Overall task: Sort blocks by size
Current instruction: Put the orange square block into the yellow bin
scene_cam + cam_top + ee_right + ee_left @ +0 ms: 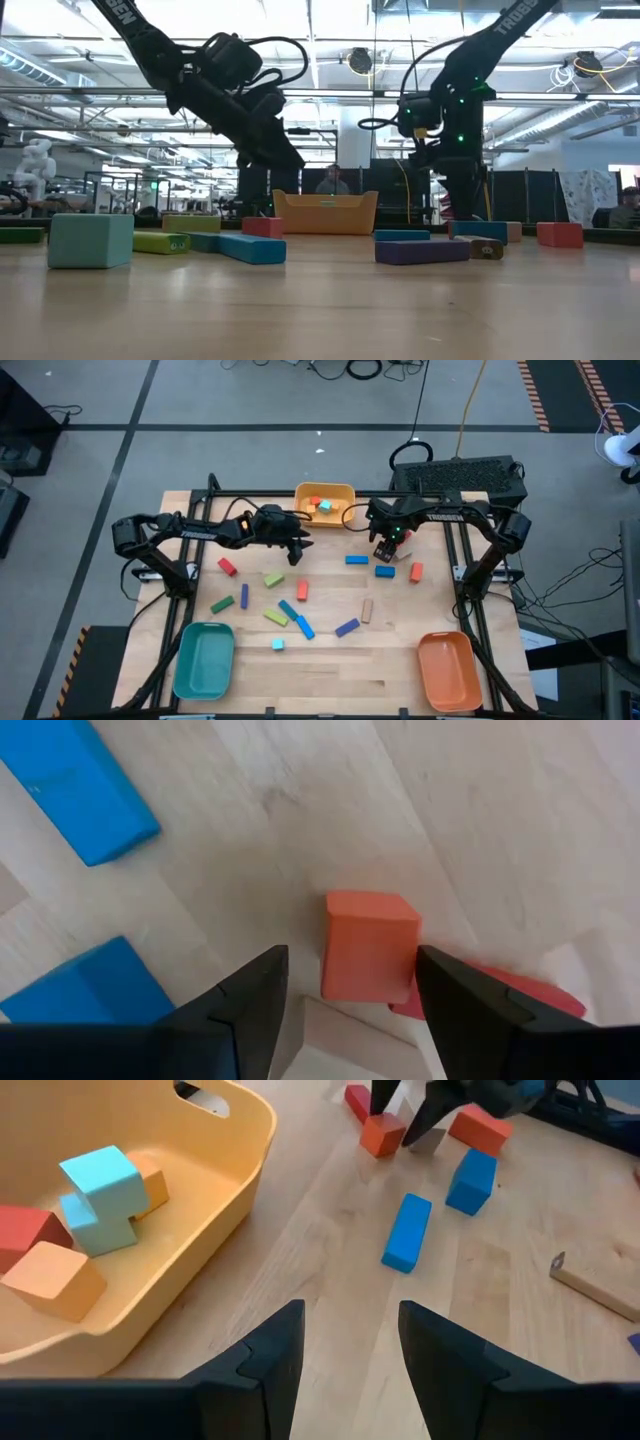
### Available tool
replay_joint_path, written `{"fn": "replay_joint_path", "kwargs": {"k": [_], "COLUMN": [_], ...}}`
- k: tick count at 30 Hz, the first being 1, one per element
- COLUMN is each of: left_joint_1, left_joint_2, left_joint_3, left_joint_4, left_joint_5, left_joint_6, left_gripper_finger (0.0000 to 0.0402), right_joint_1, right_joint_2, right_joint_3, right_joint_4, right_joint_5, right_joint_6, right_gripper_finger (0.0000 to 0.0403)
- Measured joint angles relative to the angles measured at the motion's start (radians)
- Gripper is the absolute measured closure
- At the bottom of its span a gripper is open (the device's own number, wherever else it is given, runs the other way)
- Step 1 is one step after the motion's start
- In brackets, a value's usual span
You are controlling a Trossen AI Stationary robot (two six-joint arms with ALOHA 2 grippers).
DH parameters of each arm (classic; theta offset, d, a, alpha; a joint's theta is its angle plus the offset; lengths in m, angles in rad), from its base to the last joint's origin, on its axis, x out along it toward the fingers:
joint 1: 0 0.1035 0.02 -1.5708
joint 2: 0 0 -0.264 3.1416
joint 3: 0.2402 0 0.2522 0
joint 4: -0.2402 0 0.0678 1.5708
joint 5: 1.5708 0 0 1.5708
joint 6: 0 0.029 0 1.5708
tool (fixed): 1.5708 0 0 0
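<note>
Sorting barely begun: five small cubes lie in the yellow tray [340, 491]; the teal tray [203, 660] and orange tray [447, 670] hold nothing.
Most blocks [300, 610] lie loose on the tabletop [330, 665]. The right gripper [350, 982], fingers spread, hangs above an orange cube [369, 945] sitting between them, untouched. The left gripper [350, 1342], fingers parted and holding nothing, hovers beside the yellow tray.

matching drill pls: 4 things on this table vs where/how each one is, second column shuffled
1. yellow tray
2. teal tray
3. orange cube
4. left gripper

A. right gripper open just above it
B. near-left corner, nothing in it
C. far edge, small cubes inside
D. open, holding nothing, beside the yellow tray

Pairs: 1-C, 2-B, 3-A, 4-D
</note>
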Motion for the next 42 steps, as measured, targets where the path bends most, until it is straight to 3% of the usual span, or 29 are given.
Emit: {"fn": "replay_joint_path", "kwargs": {"k": [4,11,20,31,37,42], "left_joint_1": [0.000,0.000,0.001,0.001,0.005,0.030], "left_joint_2": [0.000,0.000,0.000,0.000,0.000,-0.007], "left_joint_3": [0.000,0.000,0.000,0.000,0.000,0.000], "left_joint_4": [0.016,0.017,0.015,-0.007,-0.057,-0.106], "left_joint_5": [0.000,-0.001,-0.001,-0.013,-0.123,-0.139], "left_joint_6": [0.000,0.000,0.006,0.009,0.027,0.008], "left_gripper_finger": [0.0237,0.0237,0.0237,0.0237,0.0237,0.0237], "right_joint_1": [0.000,0.000,0.005,0.074,0.083,0.063], "right_joint_2": [0.000,0.000,0.002,0.002,0.006,0.060], "right_joint_3": [-0.013,-0.020,0.006,0.210,0.296,0.348], "right_joint_4": [0.028,0.029,0.064,0.049,0.094,0.184], "right_joint_5": [0.001,0.004,-0.001,-0.001,0.029,0.060], "right_joint_6": [0.008,0.006,0.001,-0.028,-0.093,-0.129], "right_gripper_finger": [0.0220,0.0295,0.0297,0.0297,0.0297,0.0297]}}
